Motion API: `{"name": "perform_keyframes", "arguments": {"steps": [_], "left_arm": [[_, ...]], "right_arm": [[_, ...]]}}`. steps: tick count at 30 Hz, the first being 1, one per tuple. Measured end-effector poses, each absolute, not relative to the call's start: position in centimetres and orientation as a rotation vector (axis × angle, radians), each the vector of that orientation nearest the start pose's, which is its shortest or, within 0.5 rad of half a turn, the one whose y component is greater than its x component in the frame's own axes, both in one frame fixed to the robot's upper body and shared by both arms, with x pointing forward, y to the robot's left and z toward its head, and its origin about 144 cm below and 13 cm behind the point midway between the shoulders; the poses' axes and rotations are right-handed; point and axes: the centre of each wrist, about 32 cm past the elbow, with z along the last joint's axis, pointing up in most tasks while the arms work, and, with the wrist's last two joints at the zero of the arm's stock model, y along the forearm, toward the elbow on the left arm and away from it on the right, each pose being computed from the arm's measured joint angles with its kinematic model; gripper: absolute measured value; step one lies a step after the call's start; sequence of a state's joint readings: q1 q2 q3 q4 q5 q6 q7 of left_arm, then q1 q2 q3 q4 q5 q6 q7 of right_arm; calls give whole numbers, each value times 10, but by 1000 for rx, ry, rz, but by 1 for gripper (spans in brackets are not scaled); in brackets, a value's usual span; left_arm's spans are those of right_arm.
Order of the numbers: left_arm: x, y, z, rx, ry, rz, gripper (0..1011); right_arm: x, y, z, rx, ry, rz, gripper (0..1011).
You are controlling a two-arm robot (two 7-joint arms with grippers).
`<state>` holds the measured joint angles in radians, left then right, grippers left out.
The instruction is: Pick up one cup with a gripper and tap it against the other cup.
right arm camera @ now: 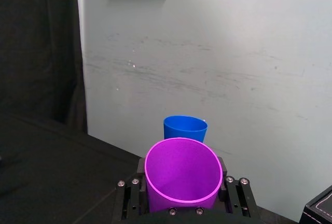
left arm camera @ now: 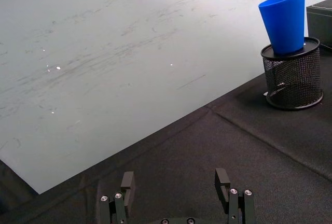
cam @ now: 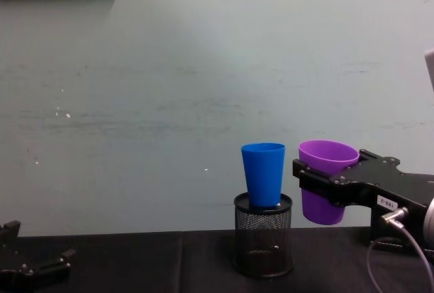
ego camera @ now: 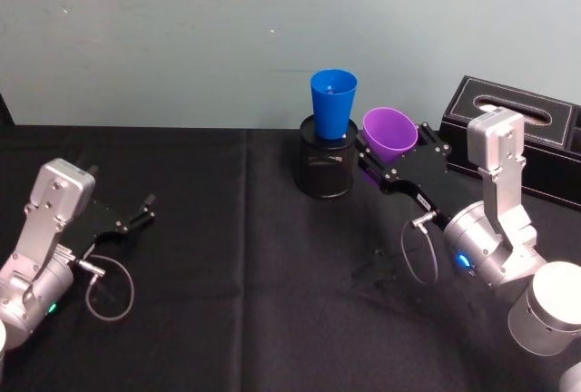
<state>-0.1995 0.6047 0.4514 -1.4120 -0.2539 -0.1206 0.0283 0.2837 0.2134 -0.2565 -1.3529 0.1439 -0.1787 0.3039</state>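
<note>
Right gripper [cam: 332,171]: clamped on the purple cup [cam: 325,181], one black finger on each side of the cup wall below the rim. We see the cup lifted clear of the table [ego camera: 227,256], close to upright, mouth up, nothing inside.

Blue cup [cam: 264,174]: stands mouth up with its base resting on top of the black mesh holder [cam: 263,235], which sits on the table near the back wall, about centre.

Relation: purple cup is just beside the blue cup, on the robot's right of it. From the chest view the two rims are at about the same height, and a thin gap shows between the blue cup's wall and the nearer gripper finger. We cannot tell from the head view whether anything touches.

Right wrist shows a blue glow [ego camera: 463,260]; a grey cable loops beneath it.

Left gripper [left arm camera: 175,180]: low over the table at far left, well apart from both cups, fingers spread with nothing between them.

Black box [ego camera: 517,129]: rear right, behind the right arm.
</note>
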Motion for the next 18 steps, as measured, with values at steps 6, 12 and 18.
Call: {"name": "perform_keyframes", "arguments": {"steps": [6,12,18], "left_arm": [[489,310,1140,304,-285,1248,1012],[489,310,1140,304,-285,1248,1011],[489,310,1140,304,-285,1248,1012]], "right_arm": [[532,-226,1168,34,-237,-1054,739],[532,-226,1168,33,-237,-1055,739],[532,-226,1168,33,-238,-1055,739]]}}
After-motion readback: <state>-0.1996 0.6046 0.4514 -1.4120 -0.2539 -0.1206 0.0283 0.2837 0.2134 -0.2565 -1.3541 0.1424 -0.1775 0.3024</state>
